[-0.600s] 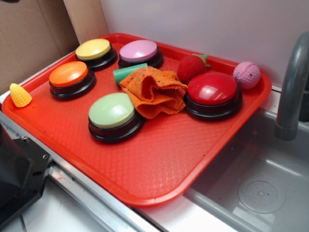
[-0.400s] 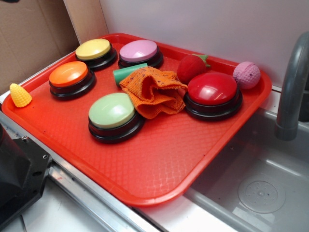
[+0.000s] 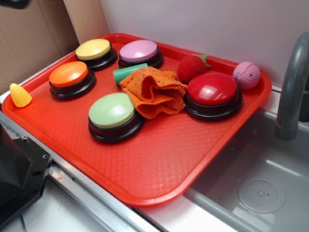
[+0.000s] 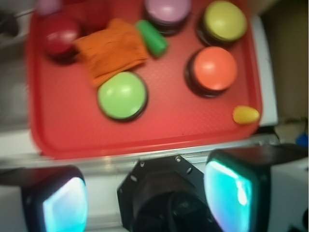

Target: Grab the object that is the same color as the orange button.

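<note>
The orange rag [image 3: 154, 91] lies crumpled near the middle of the red tray [image 3: 159, 159], between the green button [image 3: 113, 115] and the big red button [image 3: 212, 94]; it touches both of them, and its back edge lies over one end of a green cylinder [image 3: 129, 72]. In the wrist view the same rag [image 4: 111, 52] is in the upper part of the picture, while the gripper [image 4: 149, 195] is at the bottom, outside the near rim of the tray. So the rag is well apart from the gripper, ahead of it and a little to the left. The two fingers [image 4: 231, 193] stand wide from each other, and nothing is between them.

The orange button [image 3: 71, 77] sits at the left side of the tray, apart from the rag, with the yellow button [image 3: 95, 51] and the pink button [image 3: 140, 52] behind it. A small yellow corn toy [image 3: 20, 95] stands at the left edge of the tray.

The wrist picture is blurred, so the weave of the rag can not be seen there. In the exterior view the gripper itself is not visible; only a dark piece shows at the top left corner and I can not tell what it is. The strawberry toy [image 3: 191, 67] is partly hidden behind the red button, and a pink knitted ball [image 3: 246, 75] rests at the right rim. The grey faucet [image 3: 292, 87] is cut off by the right edge
</note>
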{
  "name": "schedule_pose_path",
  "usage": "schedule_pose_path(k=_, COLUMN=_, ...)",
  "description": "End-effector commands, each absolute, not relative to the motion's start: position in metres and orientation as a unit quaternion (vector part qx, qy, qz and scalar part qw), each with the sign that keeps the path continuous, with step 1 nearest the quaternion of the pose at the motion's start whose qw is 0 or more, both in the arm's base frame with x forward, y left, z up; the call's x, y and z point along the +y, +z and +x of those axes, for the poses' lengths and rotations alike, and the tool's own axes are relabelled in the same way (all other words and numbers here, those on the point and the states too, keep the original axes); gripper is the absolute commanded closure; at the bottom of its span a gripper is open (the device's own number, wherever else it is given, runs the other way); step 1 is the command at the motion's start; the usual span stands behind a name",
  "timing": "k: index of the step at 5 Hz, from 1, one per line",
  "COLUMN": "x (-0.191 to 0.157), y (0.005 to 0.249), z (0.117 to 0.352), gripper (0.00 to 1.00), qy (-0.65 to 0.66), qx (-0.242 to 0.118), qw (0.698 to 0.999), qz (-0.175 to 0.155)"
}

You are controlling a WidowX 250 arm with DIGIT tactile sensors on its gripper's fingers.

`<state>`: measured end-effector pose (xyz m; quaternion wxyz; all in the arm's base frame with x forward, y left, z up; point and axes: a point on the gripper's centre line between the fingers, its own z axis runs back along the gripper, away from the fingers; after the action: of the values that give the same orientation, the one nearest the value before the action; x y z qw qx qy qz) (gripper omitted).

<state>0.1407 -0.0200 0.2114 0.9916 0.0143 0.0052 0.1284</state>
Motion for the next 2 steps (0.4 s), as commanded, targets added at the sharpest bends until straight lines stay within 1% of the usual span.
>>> schedule_pose_path(k=1, x=-0.014, y=0.173, z=0.19, gripper=0.0, qy=0.283, qx=0.0, qw=0.959, qz=0.011)
schedule_pose_path(k=2, x=-0.01, y=0.151, z=0.213, gripper=0.0, qy=0.334, qx=-0.015, qw=0.942, qz=-0.01)
